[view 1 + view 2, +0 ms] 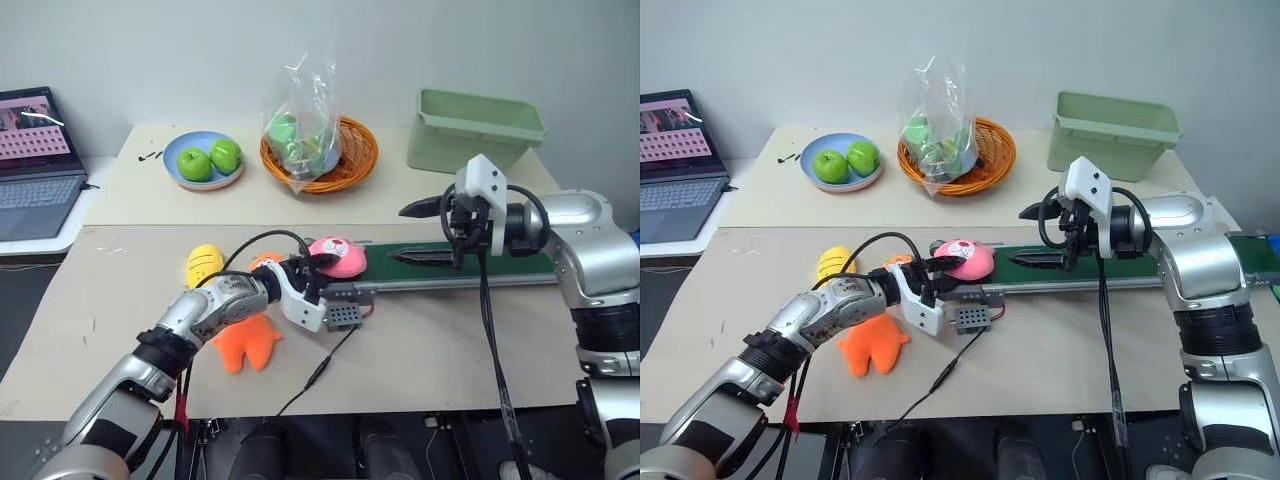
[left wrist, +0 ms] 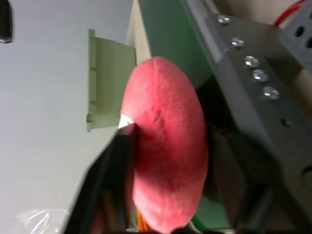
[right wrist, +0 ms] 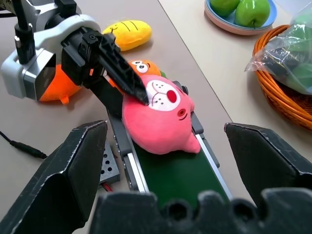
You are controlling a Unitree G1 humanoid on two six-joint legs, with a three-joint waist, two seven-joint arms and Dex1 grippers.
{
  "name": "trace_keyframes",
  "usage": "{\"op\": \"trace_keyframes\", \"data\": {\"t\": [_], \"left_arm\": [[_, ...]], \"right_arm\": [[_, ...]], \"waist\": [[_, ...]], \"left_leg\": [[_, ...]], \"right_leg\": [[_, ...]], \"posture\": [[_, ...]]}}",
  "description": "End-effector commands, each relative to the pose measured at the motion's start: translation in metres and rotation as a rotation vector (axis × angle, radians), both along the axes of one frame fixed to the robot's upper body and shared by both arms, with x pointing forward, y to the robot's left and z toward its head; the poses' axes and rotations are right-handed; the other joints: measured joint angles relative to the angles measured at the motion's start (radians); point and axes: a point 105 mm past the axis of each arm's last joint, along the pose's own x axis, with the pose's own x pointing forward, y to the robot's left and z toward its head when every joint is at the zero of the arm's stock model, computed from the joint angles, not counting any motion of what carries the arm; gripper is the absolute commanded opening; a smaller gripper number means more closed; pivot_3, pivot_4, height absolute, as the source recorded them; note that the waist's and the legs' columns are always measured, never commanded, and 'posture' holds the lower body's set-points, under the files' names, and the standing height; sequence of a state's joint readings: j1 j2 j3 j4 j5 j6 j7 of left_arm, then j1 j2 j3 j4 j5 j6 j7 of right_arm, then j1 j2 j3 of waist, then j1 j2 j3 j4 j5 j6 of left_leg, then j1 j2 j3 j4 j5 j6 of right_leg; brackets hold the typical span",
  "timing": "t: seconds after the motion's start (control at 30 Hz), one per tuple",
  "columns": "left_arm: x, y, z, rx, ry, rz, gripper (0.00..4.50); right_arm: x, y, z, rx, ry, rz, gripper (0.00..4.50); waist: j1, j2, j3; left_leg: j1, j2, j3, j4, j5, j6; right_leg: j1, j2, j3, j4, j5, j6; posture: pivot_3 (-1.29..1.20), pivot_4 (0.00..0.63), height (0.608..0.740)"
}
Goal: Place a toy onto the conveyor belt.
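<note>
The pink toy point(image 1: 338, 255) lies on the left end of the dark-green conveyor belt point(image 1: 480, 268), face up in the right wrist view point(image 3: 161, 122). My left gripper point(image 1: 316, 270) is open around it. One black finger point(image 3: 122, 73) touches the top of its face, and the other stands a little apart from its side point(image 2: 234, 170). My right gripper point(image 1: 425, 232) hangs over the middle of the belt, to the right of the toy, open and holding nothing.
A grey control box point(image 1: 345, 318) with a cable point(image 1: 320, 375) sits in front of the belt's left end. Beside my left arm lie an orange plush point(image 1: 248, 345) and a yellow plush point(image 1: 203, 263). At the back stand a plate of apples point(image 1: 205, 165), a basket point(image 1: 355, 160), a green bin point(image 1: 475, 128) and a laptop point(image 1: 35, 165).
</note>
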State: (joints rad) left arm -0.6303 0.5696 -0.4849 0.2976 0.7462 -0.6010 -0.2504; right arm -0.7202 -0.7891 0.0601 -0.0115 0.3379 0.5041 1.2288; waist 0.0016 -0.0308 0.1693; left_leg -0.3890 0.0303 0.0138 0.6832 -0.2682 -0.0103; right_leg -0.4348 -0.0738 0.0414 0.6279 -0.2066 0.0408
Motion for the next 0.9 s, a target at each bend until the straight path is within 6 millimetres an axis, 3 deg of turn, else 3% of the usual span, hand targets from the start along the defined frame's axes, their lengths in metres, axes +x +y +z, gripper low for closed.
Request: {"op": "trace_keyframes", "data": {"t": [0.03, 0.1, 0.27, 0.53, 0.67, 0.73, 0.9], "left_arm": [[0.003, 0.013, -0.017, 0.060, 0.058, 0.049, 4.14], [0.003, 0.016, -0.015, 0.053, 0.063, 0.057, 4.46], [0.001, 0.021, 0.000, -0.077, 0.174, 0.108, 4.46], [-0.010, 0.045, 0.032, -0.432, 0.632, 0.195, 4.46], [-0.024, 0.051, 0.043, -0.666, 0.989, 0.169, 4.46], [-0.037, 0.050, 0.058, -0.710, 1.033, 0.088, 4.46], [-0.031, 0.062, 0.076, -0.857, 1.095, 0.133, 4.46]], "right_arm": [[-0.001, 0.000, 0.016, 0.018, -0.060, 0.008, 4.50], [-0.001, 0.001, 0.015, 0.018, -0.061, 0.008, 4.50], [0.000, 0.001, 0.015, 0.016, -0.059, 0.011, 4.50], [0.001, -0.003, 0.015, 0.003, -0.059, 0.011, 4.50], [0.003, -0.003, 0.017, -0.004, -0.064, 0.016, 4.50], [0.004, -0.002, 0.018, 0.002, -0.067, 0.023, 4.50], [0.005, 0.004, 0.020, 0.033, -0.062, 0.047, 4.50]], "waist": [[-0.002, 0.000, 0.000], [-0.005, 0.001, 0.000], [-0.020, 0.001, -0.001], [-0.018, 0.001, -0.001], [-0.017, 0.001, -0.001], [-0.017, 0.001, -0.001], [-0.017, 0.001, 0.000]], "left_leg": [[0.001, 0.000, 0.000, 0.000, 0.000, 0.000], [0.005, 0.000, 0.000, 0.000, 0.000, 0.000], [0.011, 0.001, 0.000, 0.000, 0.000, 0.000], [0.008, 0.001, -0.001, 0.000, 0.000, 0.000], [0.007, 0.001, -0.002, 0.001, 0.000, 0.000], [0.007, 0.001, -0.002, 0.001, 0.000, 0.000], [0.007, 0.001, -0.003, 0.001, 0.000, 0.000]], "right_leg": [[0.001, 0.000, 0.000, -0.001, 0.000, 0.000], [0.004, 0.000, 0.000, -0.001, 0.000, 0.000], [0.011, 0.001, 0.000, -0.002, 0.000, 0.000], [0.009, 0.001, 0.000, -0.001, 0.000, 0.000], [0.008, 0.001, -0.001, -0.001, -0.001, 0.001], [0.008, 0.001, -0.001, -0.001, -0.001, 0.001], [0.008, 0.001, -0.001, -0.002, -0.001, 0.001]], "posture": [[0.00, 0.150, 0.740], [0.00, 0.150, 0.740], [0.00, 0.150, 0.740], [0.00, 0.150, 0.740], [0.00, 0.150, 0.740], [0.00, 0.150, 0.740], [0.00, 0.150, 0.740]]}}
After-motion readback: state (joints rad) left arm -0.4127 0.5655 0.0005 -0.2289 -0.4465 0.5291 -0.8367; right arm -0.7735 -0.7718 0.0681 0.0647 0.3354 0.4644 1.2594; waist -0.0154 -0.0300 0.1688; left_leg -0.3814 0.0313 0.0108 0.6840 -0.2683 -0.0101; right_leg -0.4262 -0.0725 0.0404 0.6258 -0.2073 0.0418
